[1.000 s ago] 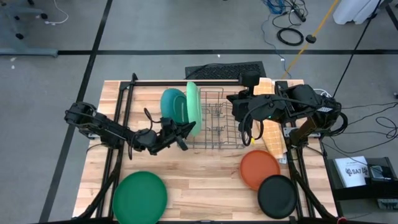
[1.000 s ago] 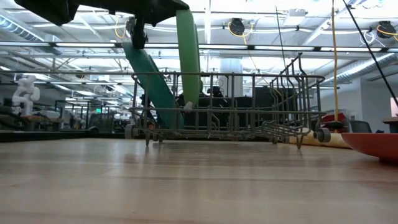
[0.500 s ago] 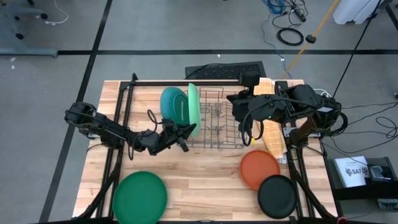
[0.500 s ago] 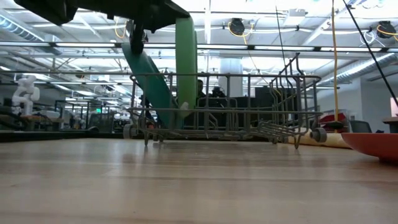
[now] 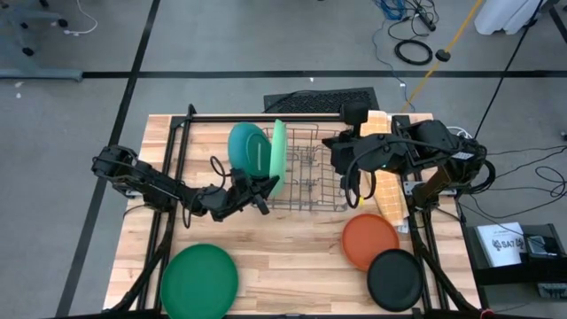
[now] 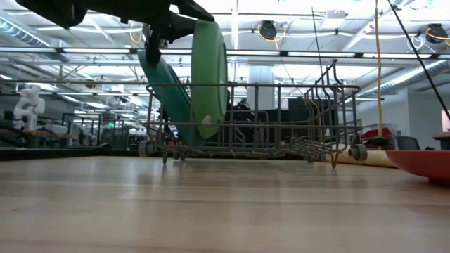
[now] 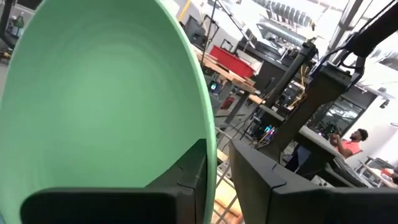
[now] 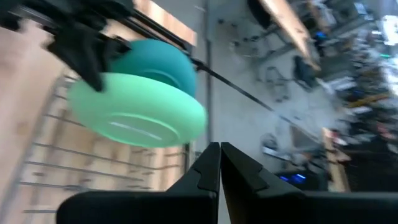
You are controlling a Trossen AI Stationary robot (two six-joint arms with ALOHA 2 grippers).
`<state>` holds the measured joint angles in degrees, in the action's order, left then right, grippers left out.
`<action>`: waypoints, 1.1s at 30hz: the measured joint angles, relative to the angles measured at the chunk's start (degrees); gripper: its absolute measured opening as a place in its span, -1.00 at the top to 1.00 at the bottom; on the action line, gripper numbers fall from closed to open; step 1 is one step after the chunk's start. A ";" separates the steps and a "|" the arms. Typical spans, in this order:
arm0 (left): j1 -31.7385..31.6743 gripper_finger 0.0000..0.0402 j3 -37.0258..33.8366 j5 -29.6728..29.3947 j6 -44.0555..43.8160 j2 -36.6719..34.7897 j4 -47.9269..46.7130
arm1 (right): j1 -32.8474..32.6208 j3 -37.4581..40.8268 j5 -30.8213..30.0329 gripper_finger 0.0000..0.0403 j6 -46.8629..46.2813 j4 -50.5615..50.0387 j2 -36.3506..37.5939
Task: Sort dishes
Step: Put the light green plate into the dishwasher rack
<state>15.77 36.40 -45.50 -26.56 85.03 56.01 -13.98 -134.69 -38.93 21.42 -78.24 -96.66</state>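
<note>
The light green plate stands on edge in the left part of the grey wire rack. The teal plate leans in the rack just to its left. My left gripper is opening at the light green plate's rim; the low view shows this gripper at the plate's top. My right gripper is shut and touches nothing, hovering over the rack's right end. On the table lie the dark green plate near left, and the orange plate and black plate near right. My left gripper is parted around the light green plate's rim at its upper near side, one finger on the inner face and one on the back. The fingers come slanting from the table's left. The plate stands nearly upright; whether its lower edge rests on the rack, I cannot tell.
An orange checked cloth lies under the right arm beside the rack. A black frame borders the table's left and far sides. The rack's middle and right slots hold nothing. Bare wood lies between the dark green and orange plates.
My left gripper has begun to open at the light green plate's rim after tipping the plate from a lean toward the teal plate to nearly upright. The plate has then turned a little, so the low view now shows part of its face. The right arm has kept still.
</note>
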 joint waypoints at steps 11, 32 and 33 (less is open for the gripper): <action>0.11 0.60 -0.02 0.04 1.39 0.00 0.28 | 1.23 10.98 4.94 0.98 -4.55 0.56 0.00; 0.11 -0.14 0.02 6.27 -1.62 -0.17 -2.83 | 7.61 39.86 19.83 0.98 -2.18 28.78 -0.03; 0.11 -0.19 0.02 6.28 -1.62 -0.17 -2.67 | 7.65 40.25 19.84 0.98 -2.20 29.15 -0.02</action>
<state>15.88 36.42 -39.22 -28.18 84.86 53.34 -6.33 -94.44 -19.10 19.22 -49.08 -96.68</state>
